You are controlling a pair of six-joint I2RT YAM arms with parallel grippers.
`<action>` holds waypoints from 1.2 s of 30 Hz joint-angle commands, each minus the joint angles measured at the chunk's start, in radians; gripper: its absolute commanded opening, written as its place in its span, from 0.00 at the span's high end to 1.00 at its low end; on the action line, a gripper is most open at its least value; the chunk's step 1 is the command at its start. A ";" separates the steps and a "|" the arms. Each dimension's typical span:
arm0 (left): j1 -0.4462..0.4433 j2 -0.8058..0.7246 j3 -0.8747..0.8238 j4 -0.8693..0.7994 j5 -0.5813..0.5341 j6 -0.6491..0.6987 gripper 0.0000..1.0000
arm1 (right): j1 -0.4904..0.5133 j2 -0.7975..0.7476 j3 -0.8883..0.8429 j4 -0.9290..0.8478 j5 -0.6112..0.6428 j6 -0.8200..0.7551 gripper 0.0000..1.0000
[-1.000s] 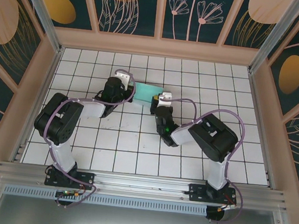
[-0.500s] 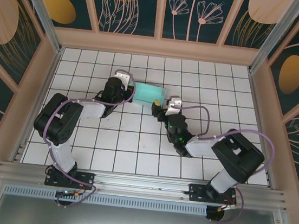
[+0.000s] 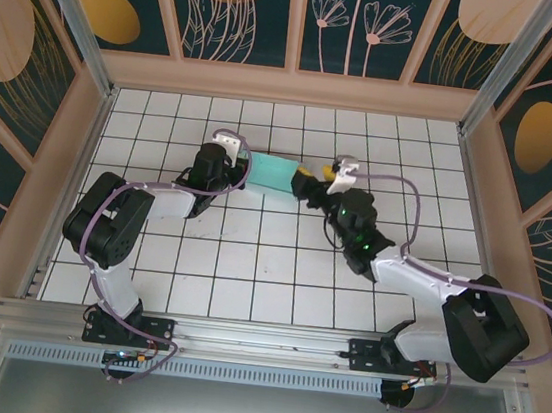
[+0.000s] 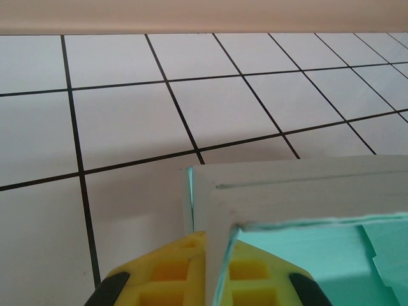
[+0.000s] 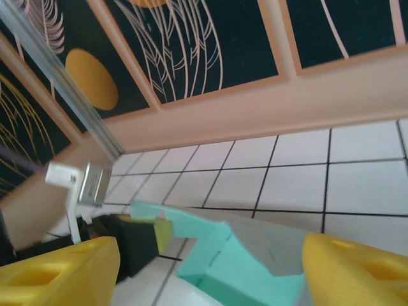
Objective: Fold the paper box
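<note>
Two grippers at the ends of one paper box (image 3: pixel 272 175).
Upper centre of the overhead view: box over the white tiled table (image 3: pixel 249 264); left gripper (image 3: pixel 242 166) pinches its left edge, right gripper (image 3: pixel 311 184) stands with jaws spread at its right end.

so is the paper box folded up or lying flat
Folded up, at least partly: the paper box shows standing walls meeting at a corner, the left gripper shut on one wall.
</note>
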 commanded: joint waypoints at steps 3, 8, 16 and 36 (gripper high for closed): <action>-0.010 -0.027 -0.027 -0.015 -0.028 0.026 1.00 | -0.080 0.072 0.119 -0.131 -0.139 0.215 0.26; -0.015 -0.029 -0.037 -0.006 -0.041 0.029 1.00 | -0.102 0.231 0.335 -0.377 -0.116 0.247 0.26; -0.025 -0.026 -0.042 0.002 -0.045 0.033 1.00 | -0.101 0.406 0.448 -0.455 -0.129 0.269 0.32; -0.024 -0.111 -0.098 -0.021 0.027 0.034 0.43 | -0.101 0.474 0.391 -0.434 -0.110 0.267 0.32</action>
